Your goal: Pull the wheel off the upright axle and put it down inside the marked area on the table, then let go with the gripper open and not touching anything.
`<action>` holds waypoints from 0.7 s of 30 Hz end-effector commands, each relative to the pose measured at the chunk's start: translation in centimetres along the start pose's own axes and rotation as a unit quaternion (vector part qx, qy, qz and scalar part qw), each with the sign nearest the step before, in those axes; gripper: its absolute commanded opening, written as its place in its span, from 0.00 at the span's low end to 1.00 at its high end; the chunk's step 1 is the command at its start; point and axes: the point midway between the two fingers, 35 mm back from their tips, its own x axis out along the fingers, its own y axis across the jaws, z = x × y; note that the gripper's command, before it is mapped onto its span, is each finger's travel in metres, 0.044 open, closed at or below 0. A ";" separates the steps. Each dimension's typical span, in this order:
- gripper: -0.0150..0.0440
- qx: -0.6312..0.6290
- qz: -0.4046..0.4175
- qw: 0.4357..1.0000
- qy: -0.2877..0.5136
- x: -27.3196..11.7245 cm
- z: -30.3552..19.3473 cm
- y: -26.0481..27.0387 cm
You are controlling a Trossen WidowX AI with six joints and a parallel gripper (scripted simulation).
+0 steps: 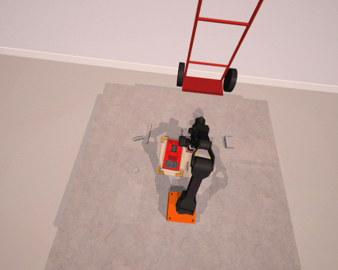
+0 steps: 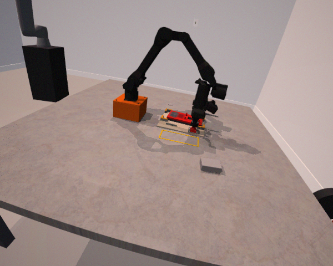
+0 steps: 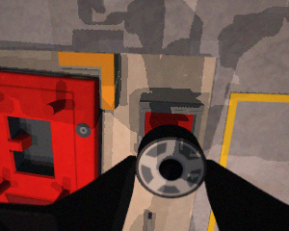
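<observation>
On my wrist view, the gripper (image 1: 191, 148) (image 2: 194, 126) (image 3: 170, 164) has its fingers clamped on the wheel (image 3: 170, 167), one black finger against each side of it, in the lower middle of the frame. The wheel has a dark tire and a grey spoked face with a black round center turned toward my camera. Right behind it I see a red block (image 2: 192, 129) (image 3: 170, 121) in a grey holder, on the pale board (image 2: 181, 128) (image 3: 204, 72); I cannot tell whether the wheel is free of its axle. At the left of that frame lies a red panel (image 1: 172, 155) (image 2: 179, 116) (image 3: 77, 159) with small pegs, an orange corner bracket (image 3: 108, 72) beside its upper right corner. The yellow outline of the marked area (image 2: 160, 133) (image 3: 226, 140) runs down the right side, apart from the wheel. In my exterior view the arm (image 2: 192, 51) arches from the orange base (image 2: 129, 110) left of center down to the board, and a grey block (image 2: 211, 165) sits on the table (image 2: 103, 183) below and right of the outline
</observation>
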 end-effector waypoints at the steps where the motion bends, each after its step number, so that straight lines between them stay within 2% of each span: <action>1: 0.25 0.000 -0.001 1.000 -0.005 -0.7 0.1 0.0; 21: 0.25 0.000 -0.002 1.000 -0.006 -1.3 0.1 0.0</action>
